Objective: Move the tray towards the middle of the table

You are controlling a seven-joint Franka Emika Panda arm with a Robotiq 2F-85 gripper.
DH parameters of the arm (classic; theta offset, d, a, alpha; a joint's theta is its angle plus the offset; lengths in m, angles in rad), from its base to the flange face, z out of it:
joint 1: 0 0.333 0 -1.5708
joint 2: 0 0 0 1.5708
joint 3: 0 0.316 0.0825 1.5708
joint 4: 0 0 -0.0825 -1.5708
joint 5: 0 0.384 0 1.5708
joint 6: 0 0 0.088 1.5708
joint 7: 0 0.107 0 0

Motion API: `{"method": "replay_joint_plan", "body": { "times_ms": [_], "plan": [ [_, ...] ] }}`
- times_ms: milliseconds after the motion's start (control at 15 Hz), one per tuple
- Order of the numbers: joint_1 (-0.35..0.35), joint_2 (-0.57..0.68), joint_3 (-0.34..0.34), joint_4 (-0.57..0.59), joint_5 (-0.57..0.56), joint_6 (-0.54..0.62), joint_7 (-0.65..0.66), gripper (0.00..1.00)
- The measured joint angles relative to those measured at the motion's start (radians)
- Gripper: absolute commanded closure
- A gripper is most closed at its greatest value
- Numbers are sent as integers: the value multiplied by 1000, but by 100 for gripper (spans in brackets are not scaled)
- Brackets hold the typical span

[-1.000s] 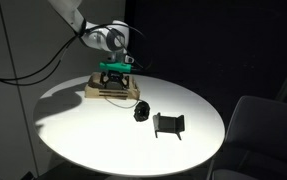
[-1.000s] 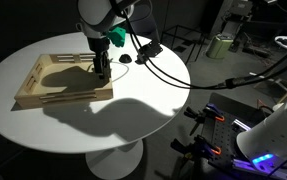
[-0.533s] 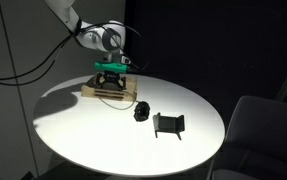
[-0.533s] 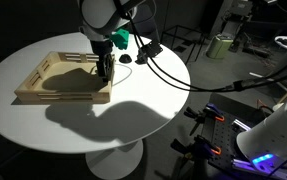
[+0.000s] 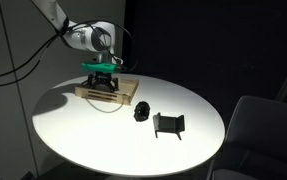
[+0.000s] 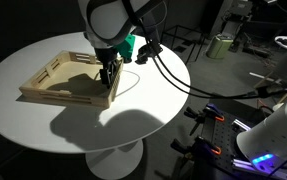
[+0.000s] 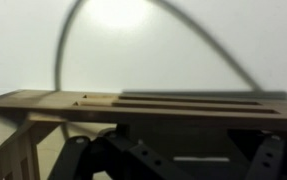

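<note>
The light-wood tray [image 5: 121,93] lies at the far side of the round white table [image 5: 93,135]. In both exterior views my gripper [image 5: 105,80] comes straight down and is open at the tray's rim. In an exterior view the tray [image 6: 63,78] lies flat on the table [image 6: 43,125], with a dark shadow beside it. The wrist view shows the slotted wooden rim [image 7: 143,105] right across my dark jaws [image 7: 173,152].
A small black roundish object [image 5: 140,111] and a black stand-like bracket [image 5: 168,124] sit near the table's middle. The bracket [image 6: 150,47] also shows behind my arm. Cables hang off my wrist. A chair [image 5: 258,130] stands beside the table.
The gripper has moved with its jaws open at the tray's rim. The tray has shifted across the table and still lies flat. The black objects have not moved.
</note>
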Motion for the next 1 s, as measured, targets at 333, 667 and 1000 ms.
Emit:
{"method": "replay_joint_plan", "body": {
  "times_ms": [333,667,1000],
  "plan": [
    [23,-52,0,-103,-1,70,104,0],
    [39,-96,0,-194,-1,137,209,0],
    [46,-151,-6,-269,-1,162,305,0]
  ]
}}
